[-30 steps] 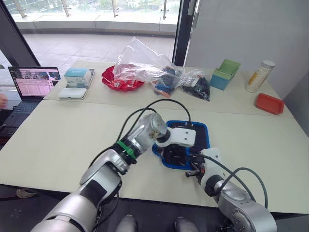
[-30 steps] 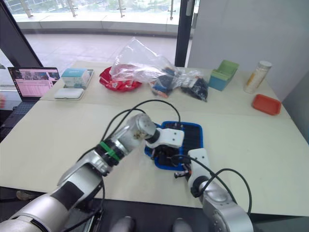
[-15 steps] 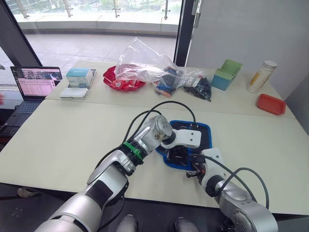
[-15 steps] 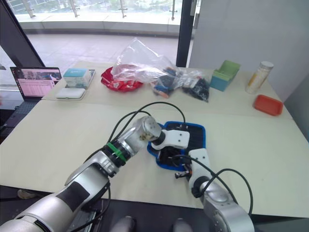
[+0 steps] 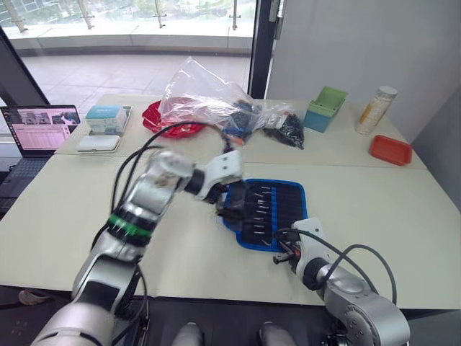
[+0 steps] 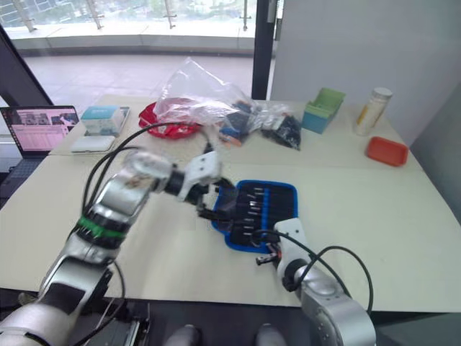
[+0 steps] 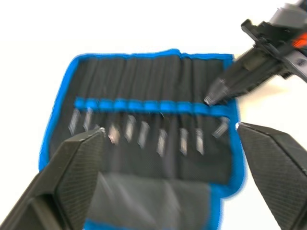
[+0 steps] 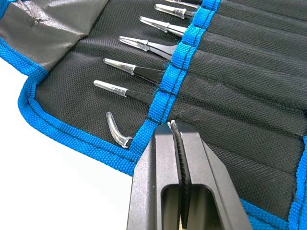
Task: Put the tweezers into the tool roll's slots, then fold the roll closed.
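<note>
The tool roll (image 5: 268, 213) lies open near the table's front edge, black with a blue border (image 7: 60, 120) and a blue centre stripe (image 8: 184, 55). Several tweezers (image 8: 144, 45) sit in its slots (image 8: 240, 76), their capped tips poking out past the stripe. My left gripper (image 7: 170, 132) hangs open at the roll's left edge, its fingers (image 7: 79, 170) wide apart with nothing between them. At the roll's near edge my right gripper (image 8: 173, 127) is shut, its tip resting on the blue stripe by the end slot. Its jaws hold nothing I can see.
At the back stand a clear plastic bag (image 5: 209, 97), a red dish (image 5: 167, 124), a green box (image 5: 325, 108), a bottle (image 5: 374, 109) and an orange tray (image 5: 390, 150). A laptop (image 5: 39, 128) and a white case (image 5: 99, 143) sit at the far left.
My left gripper has opened wide and pulled back to the left off the roll, uncovering its slots. The right gripper has stayed put. The head camera has shifted.
</note>
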